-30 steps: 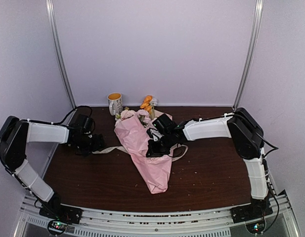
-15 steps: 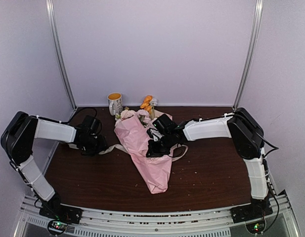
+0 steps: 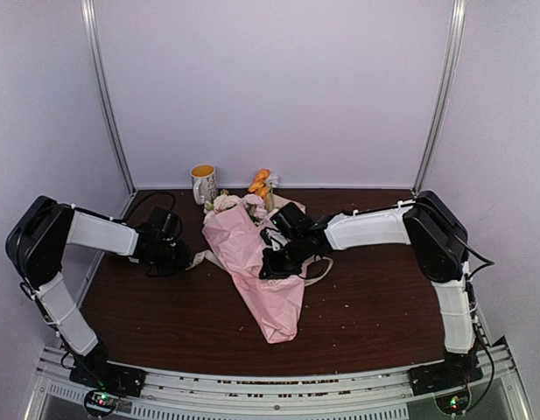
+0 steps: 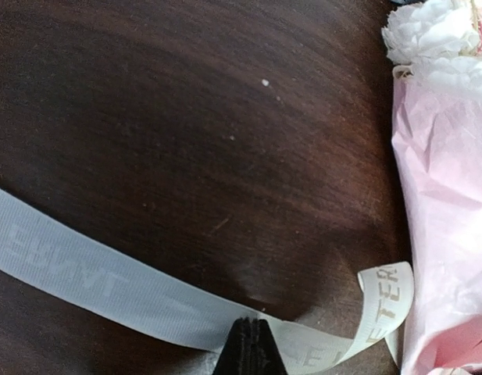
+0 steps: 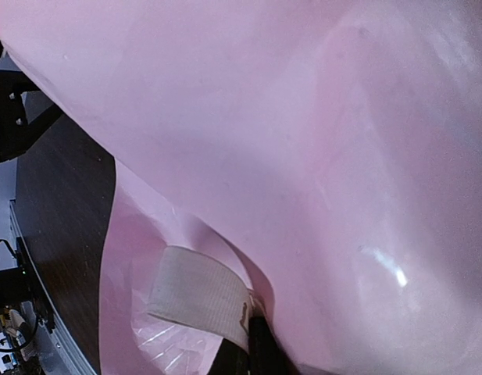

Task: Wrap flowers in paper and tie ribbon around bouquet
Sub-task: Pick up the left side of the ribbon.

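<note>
The bouquet (image 3: 256,262), a cone of pale pink paper (image 5: 319,133), lies on the dark table with its narrow end toward me. Flowers (image 3: 227,203) show at its far end, the orange ones (image 3: 261,183) farthest back. The cream ribbon (image 4: 108,277) runs across the wood to the paper's left side. My left gripper (image 4: 250,332) is shut on the ribbon's near edge, just left of the cone (image 4: 451,234). My right gripper (image 5: 252,337) is shut on the ribbon (image 5: 198,293) against the paper, on top of the cone's middle (image 3: 268,268). A ribbon loop (image 3: 320,273) lies right of the cone.
A white mug (image 3: 202,183) with an orange inside stands at the back of the table, left of the flowers. A white bloom (image 4: 428,31) sits at the paper's top edge. Pale walls and metal posts (image 3: 108,96) enclose the table.
My left gripper has slid right along the table toward the bouquet and shut on the ribbon. The right arm and the bouquet have stayed put.
</note>
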You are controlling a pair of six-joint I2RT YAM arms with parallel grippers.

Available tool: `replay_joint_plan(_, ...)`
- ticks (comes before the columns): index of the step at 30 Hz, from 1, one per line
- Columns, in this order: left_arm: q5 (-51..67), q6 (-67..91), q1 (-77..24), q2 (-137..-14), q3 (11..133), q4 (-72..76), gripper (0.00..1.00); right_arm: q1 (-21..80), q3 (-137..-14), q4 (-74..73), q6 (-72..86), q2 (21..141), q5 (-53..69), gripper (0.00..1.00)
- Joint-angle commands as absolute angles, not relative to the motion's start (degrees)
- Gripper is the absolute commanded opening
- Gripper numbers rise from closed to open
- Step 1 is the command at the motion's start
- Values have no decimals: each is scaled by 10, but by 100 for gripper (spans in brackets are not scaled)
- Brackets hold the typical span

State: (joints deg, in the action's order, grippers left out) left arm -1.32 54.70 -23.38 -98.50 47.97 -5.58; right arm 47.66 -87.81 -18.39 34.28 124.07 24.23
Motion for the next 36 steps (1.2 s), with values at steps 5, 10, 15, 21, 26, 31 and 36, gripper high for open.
replay_joint_plan(5, 38, 409, -238, -935, 499, -49, 8, 479, -863, -225, 336, 1234, 221, 0)
replay_joint_plan(10, 32, 303, -238, -943, 544, -130, 49, 479, -865, -227, 334, 1234, 222, 0)
replay_joint_plan(15, 72, 246, -240, -972, 551, -143, 68, 479, -867, -228, 333, 1236, 222, 0)
replay_joint_plan(21, 50, 226, -242, -1016, 575, -177, 67, 479, -871, -232, 334, 1237, 223, 0)
replay_joint_plan(26, 50, 225, -243, -1023, 569, -175, 25, 479, -875, -234, 333, 1239, 226, 0)
replay_joint_plan(31, 33, 223, -249, -962, 540, -159, 0, 478, -874, -224, 341, 1239, 236, 0)
replay_joint_plan(36, -19, 170, -315, -853, 529, -159, 0, 475, -879, -222, 342, 1240, 239, 0)
